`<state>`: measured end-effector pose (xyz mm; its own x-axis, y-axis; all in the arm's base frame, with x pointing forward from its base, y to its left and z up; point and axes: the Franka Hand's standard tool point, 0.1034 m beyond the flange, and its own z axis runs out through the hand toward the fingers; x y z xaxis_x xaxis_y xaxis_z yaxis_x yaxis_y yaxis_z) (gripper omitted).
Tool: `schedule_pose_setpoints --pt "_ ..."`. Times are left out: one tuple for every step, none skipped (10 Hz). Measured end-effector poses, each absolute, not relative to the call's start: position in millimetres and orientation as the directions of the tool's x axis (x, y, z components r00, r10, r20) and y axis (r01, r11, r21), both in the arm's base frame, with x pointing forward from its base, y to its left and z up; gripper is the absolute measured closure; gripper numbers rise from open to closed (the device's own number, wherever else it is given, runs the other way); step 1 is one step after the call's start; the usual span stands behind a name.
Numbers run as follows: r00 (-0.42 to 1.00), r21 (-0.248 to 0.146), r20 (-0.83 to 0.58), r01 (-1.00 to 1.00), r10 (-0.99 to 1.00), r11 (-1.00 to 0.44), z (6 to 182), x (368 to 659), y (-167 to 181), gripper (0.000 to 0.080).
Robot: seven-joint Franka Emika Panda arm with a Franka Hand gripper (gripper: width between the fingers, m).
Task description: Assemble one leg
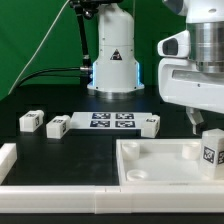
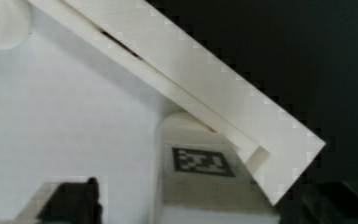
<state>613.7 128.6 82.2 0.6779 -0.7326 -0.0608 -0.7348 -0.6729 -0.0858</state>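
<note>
The leg (image 1: pixel 210 150) is stood upright at the near corner of the tray (image 1: pixel 150 165), on the exterior view's right, with its marker face turned to the camera. Whether it is seated in the corner socket or only set over it cannot be told. In the wrist view the same leg (image 2: pixel 208 135) is seen close against the tray's slanting rim. The upright pose at a corner is judged to serve the joining step, leg into socket.

The gripper (image 1: pixel 198 126) is hung just above the leg. Its jaws are read as apart with nothing clamped, since the one finger (image 2: pixel 69 200) clearly shown is held well clear of the leg's side. The second finger is lost against dark ground. That spread is judged to be meant for straddling the leg.

Count:
- Four legs in all are seen: one at the tray, and three loose legs (image 1: pixel 57 126) laid on the black table (image 1: pixel 60 145).
- One tray is seen.
- One marker board (image 1: pixel 112 121) is laid flat among the loose legs, with two on the exterior view's left of it and one on the right.
</note>
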Motion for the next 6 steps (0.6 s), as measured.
schedule_pose_setpoints --pt "0.766 -0.092 -0.05 -0.642 -0.641 -0.761 82.3 613.5 129.1 0.0185" --pt "0.848 -0.092 -0.034 -0.529 -0.528 -0.844 82.2 613.1 130.2 0.0161" --pt "0.907 -0.082 -0.021 -0.42 -0.42 -0.904 81.9 612.1 131.1 0.0161" --pt "0.957 -0.078 -0.013 -0.289 -0.289 -0.954 81.5 611.8 130.1 0.0151" --pt "0.987 -0.071 -0.007 -0.159 -0.159 -0.985 81.3 612.4 129.4 0.0151" --pt "0.999 -0.059 -0.001 -0.032 -0.032 -0.998 80.6 612.8 128.7 0.0151"
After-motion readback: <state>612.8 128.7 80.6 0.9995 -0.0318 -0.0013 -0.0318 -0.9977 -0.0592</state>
